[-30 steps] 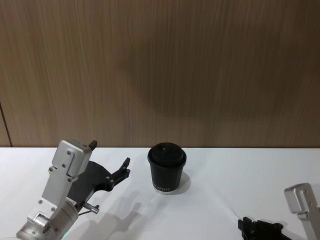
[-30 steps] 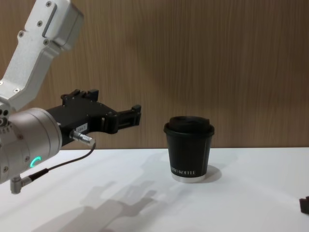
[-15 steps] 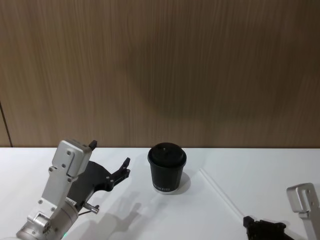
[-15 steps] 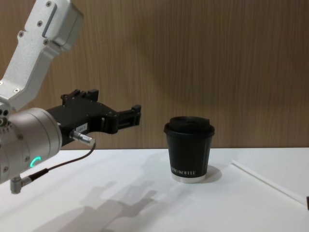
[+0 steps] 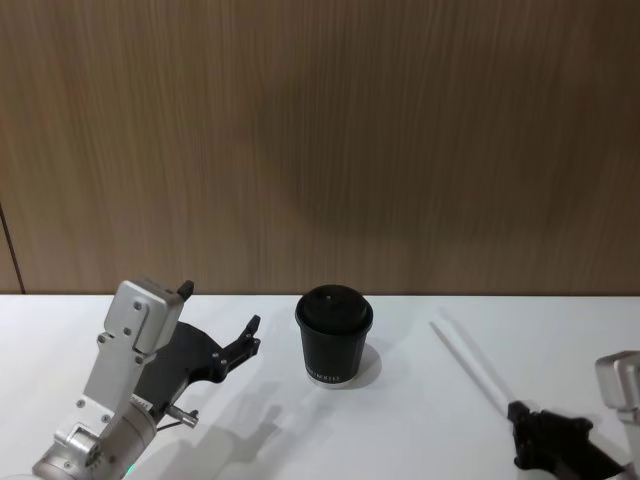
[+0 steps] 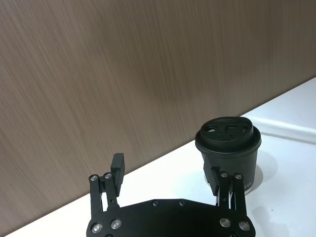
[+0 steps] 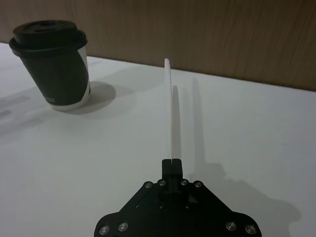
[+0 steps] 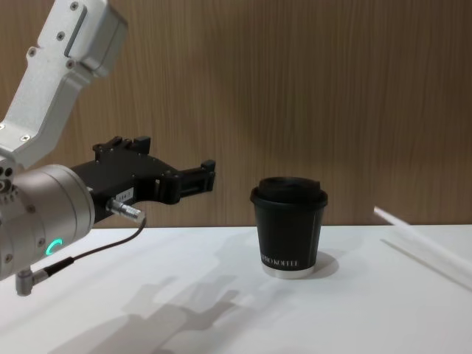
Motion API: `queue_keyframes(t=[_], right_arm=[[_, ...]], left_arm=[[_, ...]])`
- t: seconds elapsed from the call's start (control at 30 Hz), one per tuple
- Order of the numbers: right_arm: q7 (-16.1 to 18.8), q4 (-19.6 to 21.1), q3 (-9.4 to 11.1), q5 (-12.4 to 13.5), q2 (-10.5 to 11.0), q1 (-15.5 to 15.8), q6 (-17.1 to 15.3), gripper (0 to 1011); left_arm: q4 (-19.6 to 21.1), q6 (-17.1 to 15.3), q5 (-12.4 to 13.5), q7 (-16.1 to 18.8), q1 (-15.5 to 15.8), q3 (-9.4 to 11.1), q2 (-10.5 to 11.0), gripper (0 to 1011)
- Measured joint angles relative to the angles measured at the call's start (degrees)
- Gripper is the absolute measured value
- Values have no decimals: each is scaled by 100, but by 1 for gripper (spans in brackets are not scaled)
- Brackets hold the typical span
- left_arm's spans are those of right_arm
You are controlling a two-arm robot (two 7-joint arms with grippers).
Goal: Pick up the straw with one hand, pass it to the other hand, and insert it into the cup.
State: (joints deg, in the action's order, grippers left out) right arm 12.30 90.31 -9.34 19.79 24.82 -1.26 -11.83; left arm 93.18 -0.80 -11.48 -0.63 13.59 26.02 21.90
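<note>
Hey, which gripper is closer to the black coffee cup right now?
Left. The left gripper hangs open just to the left of the cup, at about lid height. The right gripper is farther off to the cup's right, nearer the robot, shut on the straw.

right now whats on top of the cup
A black domed lid sits on the cup; the straw is apart, in the right gripper. The lid hides the cup's inside.
</note>
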Motion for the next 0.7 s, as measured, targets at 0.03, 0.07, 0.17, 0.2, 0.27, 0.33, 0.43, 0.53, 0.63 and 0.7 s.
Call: queue_keyframes(t=[0.03, 0.07, 0.17, 0.2, 0.27, 0.33, 0.43, 0.53, 0.63, 0.7], right_arm=[[29, -20, 14, -18, 13, -29, 90, 0], [53, -28, 20, -25, 21, -43, 133, 0], [162, -53, 48, -40, 68, -106, 306, 0], [208, -55, 54, -41, 79, -120, 358, 0], [277, -57, 67, -41, 103, -146, 444, 0], [408, -57, 86, -36, 150, -190, 569, 0], [593, -38, 106, 5, 214, -240, 729, 0], [733, -10, 119, 49, 269, -276, 827, 0], [985, 42, 131, 146, 351, -321, 993, 0], [1087, 68, 137, 190, 389, -340, 1053, 0]], left_arm=[[0, 0, 0, 0, 0, 0, 0, 1003], [0, 0, 0, 0, 0, 0, 0, 1003], [0, 0, 0, 0, 0, 0, 0, 1003], [0, 0, 0, 0, 0, 0, 0, 1002], [0, 0, 0, 0, 0, 0, 0, 1003], [0, 0, 0, 0, 0, 0, 0, 1004], [0, 0, 0, 0, 0, 0, 0, 1003], [0, 0, 0, 0, 0, 0, 0, 1003], [0, 0, 0, 0, 0, 0, 0, 1003], [0, 0, 0, 0, 0, 0, 0, 1003]])
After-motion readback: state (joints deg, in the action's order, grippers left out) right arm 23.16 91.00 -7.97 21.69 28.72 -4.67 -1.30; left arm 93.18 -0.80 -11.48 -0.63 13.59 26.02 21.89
